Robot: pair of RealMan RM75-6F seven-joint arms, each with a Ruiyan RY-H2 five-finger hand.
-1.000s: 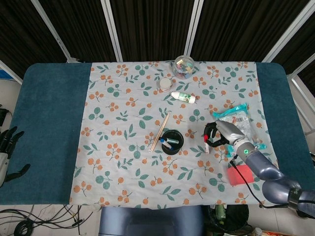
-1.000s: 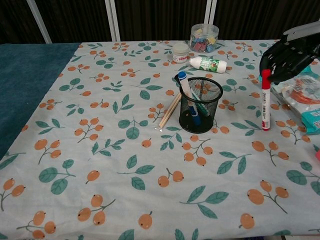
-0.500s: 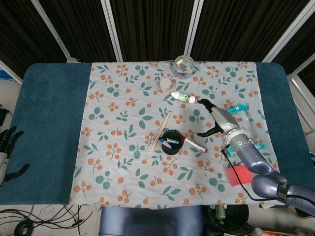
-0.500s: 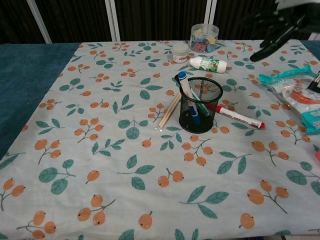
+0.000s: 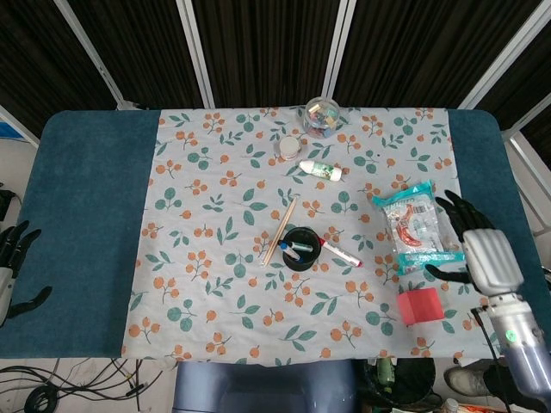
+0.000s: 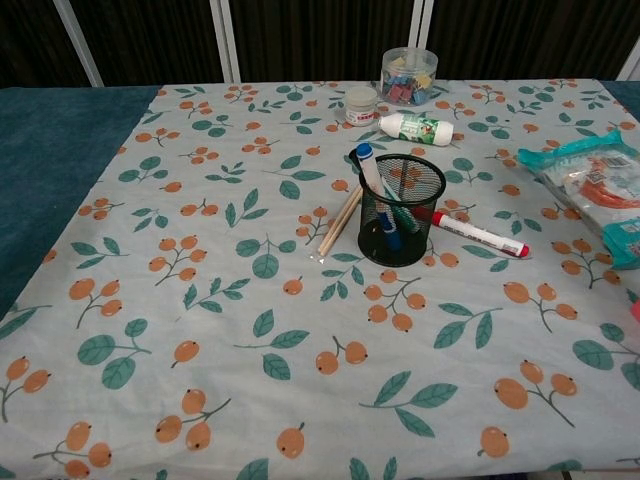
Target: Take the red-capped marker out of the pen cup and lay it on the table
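Right hand [image 5: 482, 251] open at the right table edge in the head view, fingers spread, holding nothing, raised beside the snack packet [image 5: 411, 225]; absent from the chest view. Left hand [image 5: 13, 258] far off at the left edge, also open and empty, off the blue table [image 5: 86, 215] border.

Well left of the right hand, past the snack packet: the red-capped marker [image 6: 478, 233], lying flat on the floral cloth [image 6: 250, 330] just right of the black mesh pen cup [image 6: 400, 208], one end close against the cup's base, though touching or not cannot be told. Long axis running from the cup toward near right, red tip pointing away from the cup. Right hand clearly the nearer of the two; left hand well apart across the whole cloth.

Compared with a second ago: then, marker upright in the right hand's grip above the cloth; half a second ago, already flat by the cup with the hand open above it; now, hand withdrawn to the table's right edge, marker unmoved since release.

Probably no further move needed: marker out of the cup and laid down, task judged complete. Blue-capped pen [image 6: 368, 168] and others left standing in the cup; wooden sticks [image 6: 340, 222] leaning at its left; red block [image 5: 419, 306] near the right hand.
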